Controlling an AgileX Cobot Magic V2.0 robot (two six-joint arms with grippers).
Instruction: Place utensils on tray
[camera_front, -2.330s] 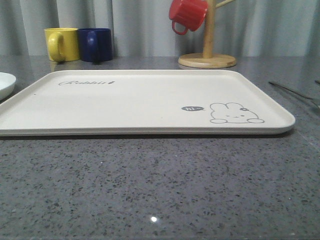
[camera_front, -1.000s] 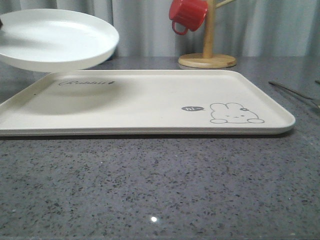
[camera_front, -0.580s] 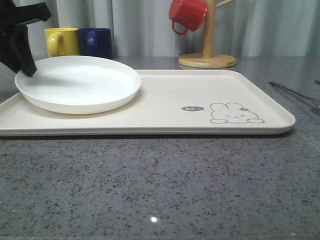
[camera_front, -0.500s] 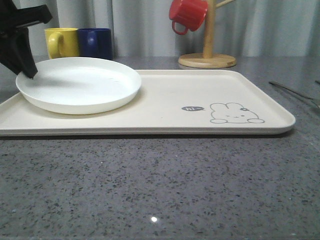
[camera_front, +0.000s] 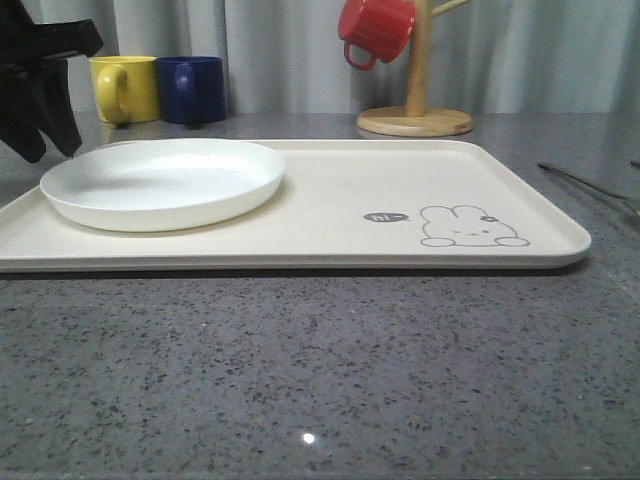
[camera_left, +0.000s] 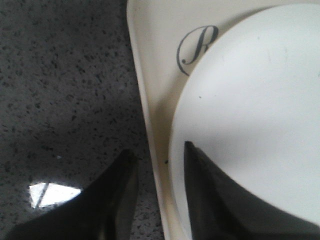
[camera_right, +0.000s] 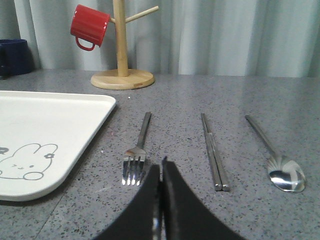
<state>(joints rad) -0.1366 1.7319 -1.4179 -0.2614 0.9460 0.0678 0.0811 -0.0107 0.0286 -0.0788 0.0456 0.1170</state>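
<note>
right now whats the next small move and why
Probably send the right tool forward to the fork. The plate already sits on the tray and the left tool is open and off it, while the fork, chopsticks and spoon lie on the counter.

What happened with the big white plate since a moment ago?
The round white plate came from the table's left, over the cream rectangular tray, and settled flat on it. The left gripper let go, now open beside the rim. The yellow mug, navy mug and red mug stayed put.
</note>
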